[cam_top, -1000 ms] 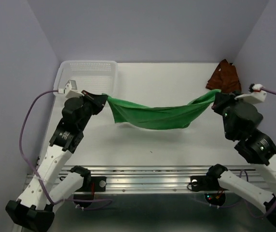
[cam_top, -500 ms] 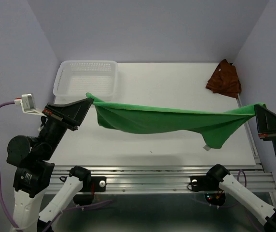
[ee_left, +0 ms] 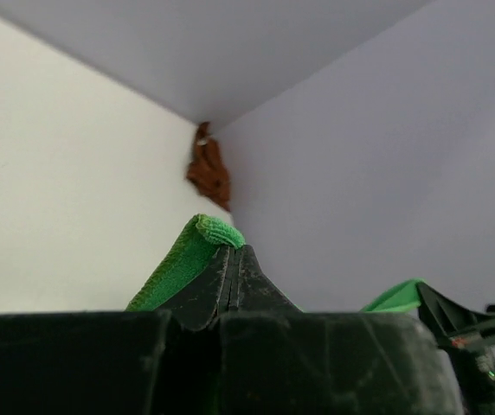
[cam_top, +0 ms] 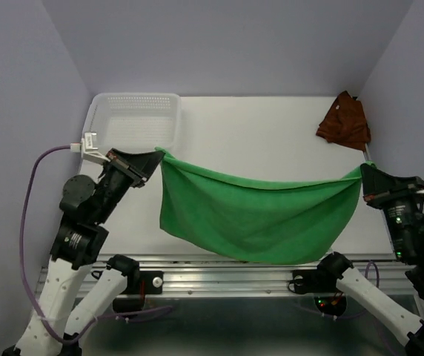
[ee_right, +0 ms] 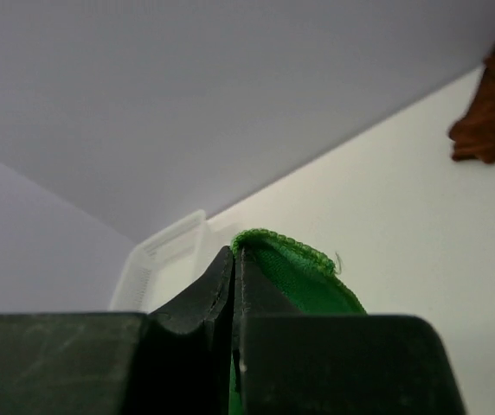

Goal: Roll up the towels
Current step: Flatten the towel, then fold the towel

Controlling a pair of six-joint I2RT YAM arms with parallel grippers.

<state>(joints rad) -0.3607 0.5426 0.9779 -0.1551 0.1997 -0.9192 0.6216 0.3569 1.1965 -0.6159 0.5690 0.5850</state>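
Observation:
The bright green towel hangs spread in the air between my two grippers, its lower edge drooping toward the table's near edge. My left gripper is shut on its left top corner, which shows in the left wrist view. My right gripper is shut on its right top corner, seen in the right wrist view. The rust reddish-brown towel lies crumpled at the far right corner of the table, apart from both grippers; it also shows in the left wrist view and the right wrist view.
A white perforated basket stands at the far left of the table, just behind my left gripper. Purple walls close in the table on the left, back and right. A metal rail runs along the near edge.
Both grippers have moved inward and lower, so the taut, stretched green towel has slackened and now hangs as a wide open sheet between them.

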